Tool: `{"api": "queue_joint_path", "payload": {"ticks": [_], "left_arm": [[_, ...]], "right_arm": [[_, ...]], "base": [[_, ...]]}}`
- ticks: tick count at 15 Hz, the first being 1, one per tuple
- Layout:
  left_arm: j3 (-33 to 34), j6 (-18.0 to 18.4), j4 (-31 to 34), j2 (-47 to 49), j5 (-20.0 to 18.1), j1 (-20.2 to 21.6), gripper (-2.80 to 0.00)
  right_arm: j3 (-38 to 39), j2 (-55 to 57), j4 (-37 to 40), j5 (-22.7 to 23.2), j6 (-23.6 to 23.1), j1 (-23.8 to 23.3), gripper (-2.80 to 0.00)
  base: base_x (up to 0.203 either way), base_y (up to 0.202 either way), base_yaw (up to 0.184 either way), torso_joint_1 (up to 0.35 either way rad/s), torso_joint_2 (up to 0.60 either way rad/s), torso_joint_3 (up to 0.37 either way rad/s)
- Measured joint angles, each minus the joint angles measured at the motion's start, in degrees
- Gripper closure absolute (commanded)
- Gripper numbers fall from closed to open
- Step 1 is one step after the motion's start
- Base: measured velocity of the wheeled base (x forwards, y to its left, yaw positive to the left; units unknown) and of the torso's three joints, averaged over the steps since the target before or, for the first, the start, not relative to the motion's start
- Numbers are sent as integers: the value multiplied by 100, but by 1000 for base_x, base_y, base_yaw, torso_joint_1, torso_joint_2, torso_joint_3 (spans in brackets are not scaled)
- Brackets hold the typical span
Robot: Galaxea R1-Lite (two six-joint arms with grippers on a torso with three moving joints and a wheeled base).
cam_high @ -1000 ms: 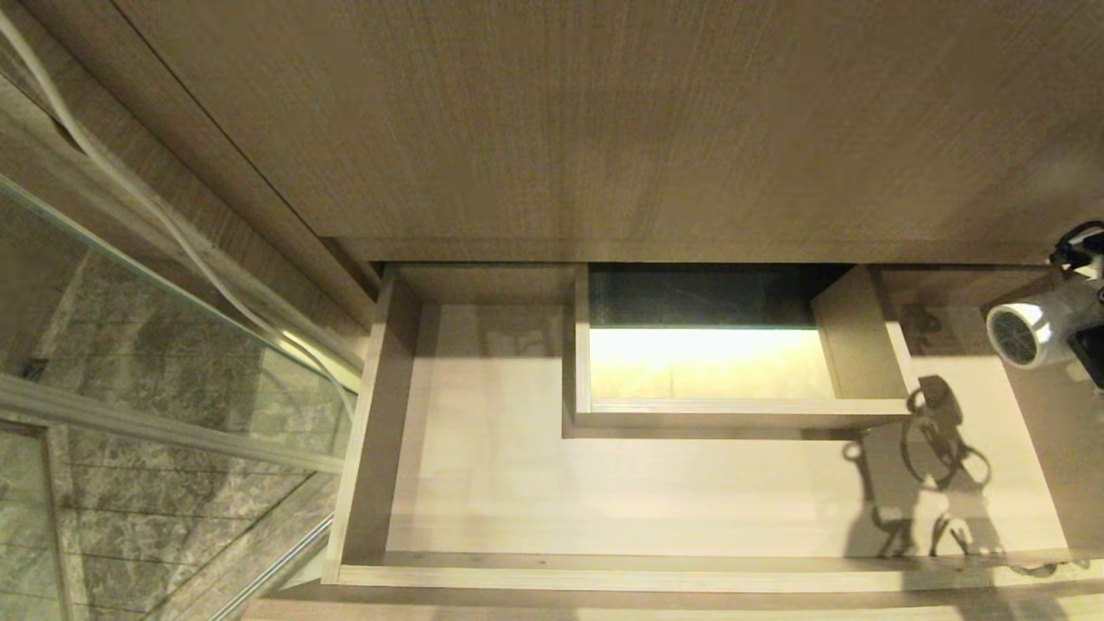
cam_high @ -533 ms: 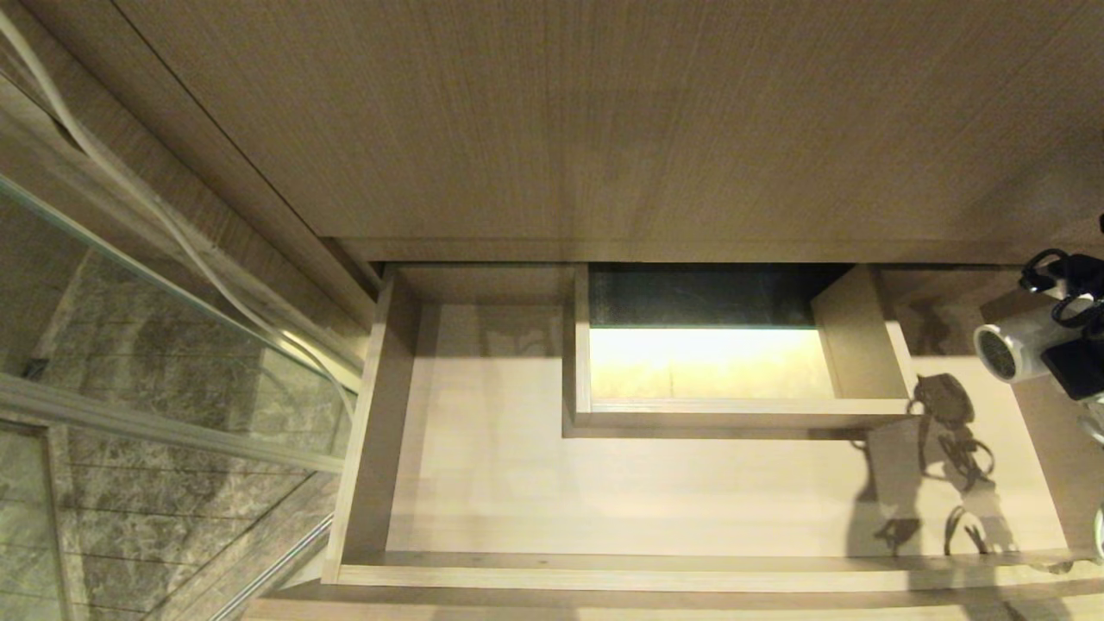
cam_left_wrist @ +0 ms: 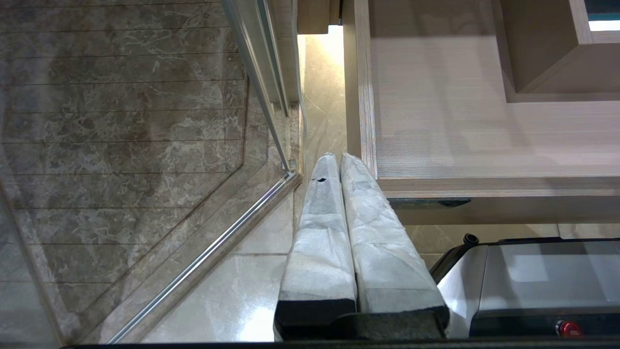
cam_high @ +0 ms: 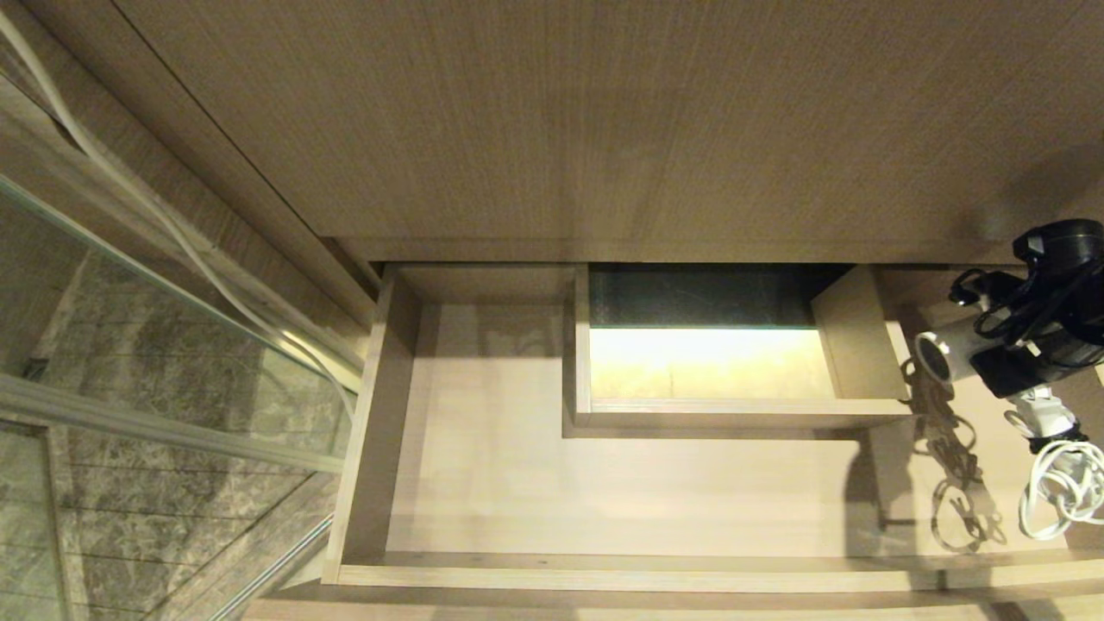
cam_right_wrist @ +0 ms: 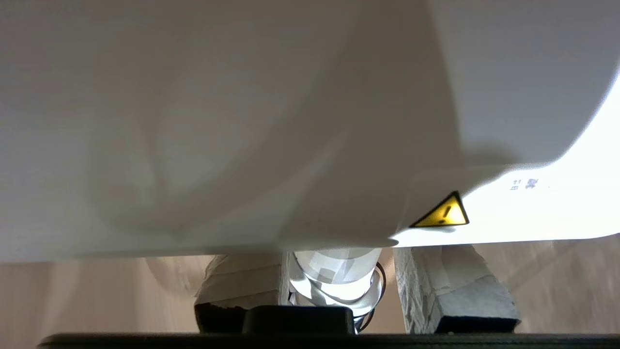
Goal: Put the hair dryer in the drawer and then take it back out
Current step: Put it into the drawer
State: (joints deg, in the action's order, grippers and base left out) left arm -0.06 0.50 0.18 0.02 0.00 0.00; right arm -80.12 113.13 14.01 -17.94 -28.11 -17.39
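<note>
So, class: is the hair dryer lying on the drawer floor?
No: the right tool holds the dryer above the drawer.

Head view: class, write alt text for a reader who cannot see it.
The right gripper holds a white hair dryer over the right end of an open, empty wooden drawer, its bundled white cord dangling below. A glass panel stands to the left.
</note>
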Motion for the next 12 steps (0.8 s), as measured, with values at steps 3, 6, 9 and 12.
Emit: {"api": "queue_joint_path", "payload": {"ticks": [3,6,9,12], "left_arm": [[1,2,0,0,0,0,0],[1,3,0,0,0,0,0],[1,2,0,0,0,0,0],[1,2,0,0,0,-2,0]], "right_arm": [[-10,369,-406,-7,-2,143,0],[-97,718,-1027,-179,-13,198,0],[-213,934,-1065,-373,-8,171,0],[-348,1093,-1328,-396,-11,32,0]], "base": [[0,0,0,0,0,0],[0,0,0,0,0,0],[0,0,0,0,0,0],[0,0,0,0,0,0]]}}
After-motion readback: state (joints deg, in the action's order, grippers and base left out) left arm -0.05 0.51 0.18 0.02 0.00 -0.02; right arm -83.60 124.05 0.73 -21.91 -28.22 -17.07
